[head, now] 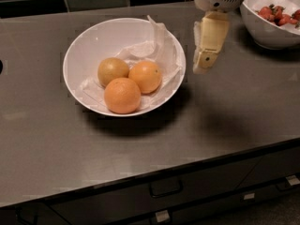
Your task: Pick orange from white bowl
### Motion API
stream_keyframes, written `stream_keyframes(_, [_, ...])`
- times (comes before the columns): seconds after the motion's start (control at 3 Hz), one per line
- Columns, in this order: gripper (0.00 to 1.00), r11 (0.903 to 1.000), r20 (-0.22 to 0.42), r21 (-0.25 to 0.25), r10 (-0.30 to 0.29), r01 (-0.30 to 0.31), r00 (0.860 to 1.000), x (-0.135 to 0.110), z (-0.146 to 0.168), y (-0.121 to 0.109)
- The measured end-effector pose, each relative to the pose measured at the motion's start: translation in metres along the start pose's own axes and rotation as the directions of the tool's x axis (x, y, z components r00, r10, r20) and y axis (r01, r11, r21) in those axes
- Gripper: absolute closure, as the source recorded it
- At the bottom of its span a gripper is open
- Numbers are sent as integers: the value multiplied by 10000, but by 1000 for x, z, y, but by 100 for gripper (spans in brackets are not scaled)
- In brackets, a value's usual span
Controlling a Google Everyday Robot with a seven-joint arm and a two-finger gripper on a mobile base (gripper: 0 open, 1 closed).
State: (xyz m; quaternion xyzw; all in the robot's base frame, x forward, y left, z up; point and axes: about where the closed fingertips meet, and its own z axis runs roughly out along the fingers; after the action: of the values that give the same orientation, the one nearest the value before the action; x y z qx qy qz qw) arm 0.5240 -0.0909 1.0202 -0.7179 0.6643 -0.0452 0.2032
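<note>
The white bowl (75, 55) sits left of centre on the dark counter, lined with crumpled white paper. Three fruits lie in it. The orange (146, 77) is the bright, mid-sized one on the right. A larger, paler orange fruit (122, 95) lies in front of it, and a duller yellow-brown fruit (113, 71) lies to its left. My gripper (202, 65) hangs down from the upper right, just outside the bowl's right rim and above the counter. It is apart from the orange and holds nothing.
A second white bowl (267, 32) with red fruit stands at the back right, behind the gripper. Dark tiles run along the back wall. The counter's front edge has drawers with handles (165, 187) below.
</note>
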Motion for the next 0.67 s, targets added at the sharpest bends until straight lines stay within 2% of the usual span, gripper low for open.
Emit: stream_keyframes(0.67, [2,9948,568,-366,-925,947,9941,-35,23,-11])
